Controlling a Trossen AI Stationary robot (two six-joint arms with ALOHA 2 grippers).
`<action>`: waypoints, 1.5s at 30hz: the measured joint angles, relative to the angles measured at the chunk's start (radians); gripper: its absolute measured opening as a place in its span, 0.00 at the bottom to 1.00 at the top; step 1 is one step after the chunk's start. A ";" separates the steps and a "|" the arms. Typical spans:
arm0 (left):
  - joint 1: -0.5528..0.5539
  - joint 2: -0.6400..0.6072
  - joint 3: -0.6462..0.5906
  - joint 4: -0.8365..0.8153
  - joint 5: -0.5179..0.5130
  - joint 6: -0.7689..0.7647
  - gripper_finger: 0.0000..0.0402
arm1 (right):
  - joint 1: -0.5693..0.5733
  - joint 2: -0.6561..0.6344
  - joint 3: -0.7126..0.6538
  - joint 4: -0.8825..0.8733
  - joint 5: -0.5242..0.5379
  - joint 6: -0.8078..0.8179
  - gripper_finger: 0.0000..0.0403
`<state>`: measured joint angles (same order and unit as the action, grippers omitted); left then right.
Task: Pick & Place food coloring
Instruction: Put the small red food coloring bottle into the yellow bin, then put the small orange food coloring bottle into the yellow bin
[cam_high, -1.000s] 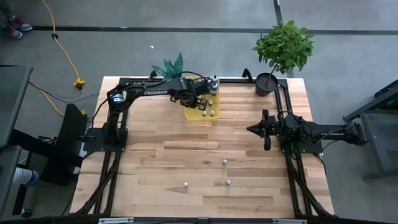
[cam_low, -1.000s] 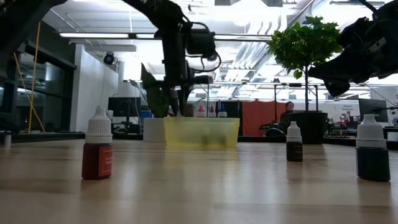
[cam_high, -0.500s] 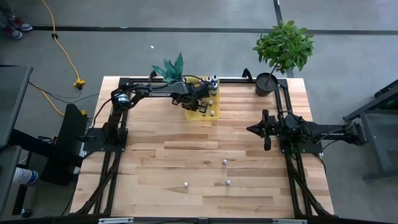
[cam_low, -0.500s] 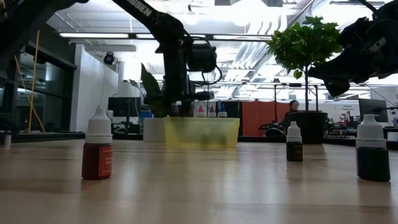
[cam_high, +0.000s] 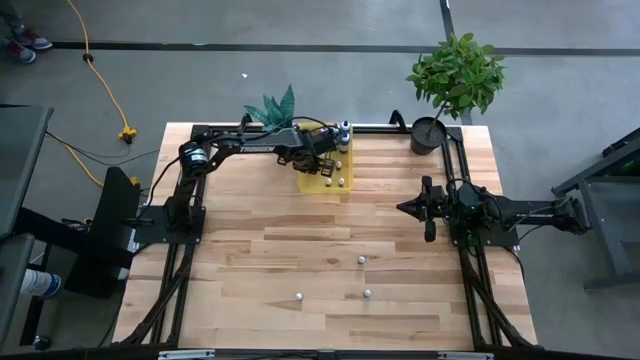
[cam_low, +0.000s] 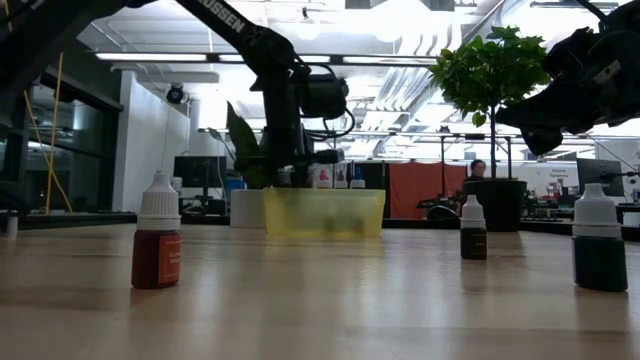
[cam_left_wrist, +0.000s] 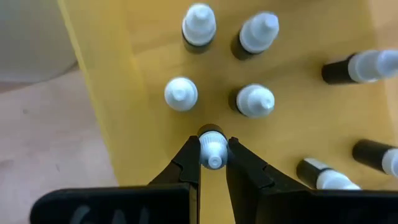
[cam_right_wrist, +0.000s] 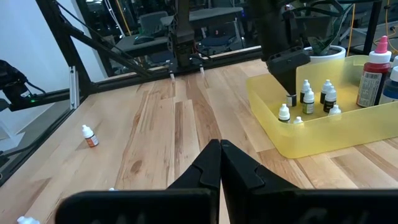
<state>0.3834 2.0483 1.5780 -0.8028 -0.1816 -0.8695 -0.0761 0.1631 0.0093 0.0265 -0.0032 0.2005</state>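
Food coloring bottle (cam_left_wrist: 212, 149) pinched in left gripper (cam_left_wrist: 213, 163) fingers, now lowered into yellow tray (cam_left_wrist: 118, 124) — release pending; right gripper (cam_right_wrist: 219, 163) fingers closed.

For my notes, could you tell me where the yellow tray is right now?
In the high view, the yellow tray sits at the table's far edge, left of the potted plant, under the left tool.

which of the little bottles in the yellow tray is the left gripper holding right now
The bottle pinched by its white cap in the left gripper, near the yellow tray's wall. The two upright bottles just beyond it stand free, untouched.
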 joint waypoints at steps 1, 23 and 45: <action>0.006 0.000 0.000 0.000 -0.006 0.000 0.09 | 0.000 0.000 0.000 0.000 0.000 0.000 0.00; 0.031 0.000 0.001 -0.009 0.015 0.166 0.22 | 0.000 0.000 0.000 0.000 0.000 0.000 0.00; 0.029 0.000 0.061 -0.080 -0.048 0.188 0.32 | 0.000 0.000 0.000 0.000 0.000 0.000 0.00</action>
<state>0.4126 2.0483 1.6389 -0.8828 -0.2298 -0.6815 -0.0759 0.1631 0.0092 0.0261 -0.0032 0.2006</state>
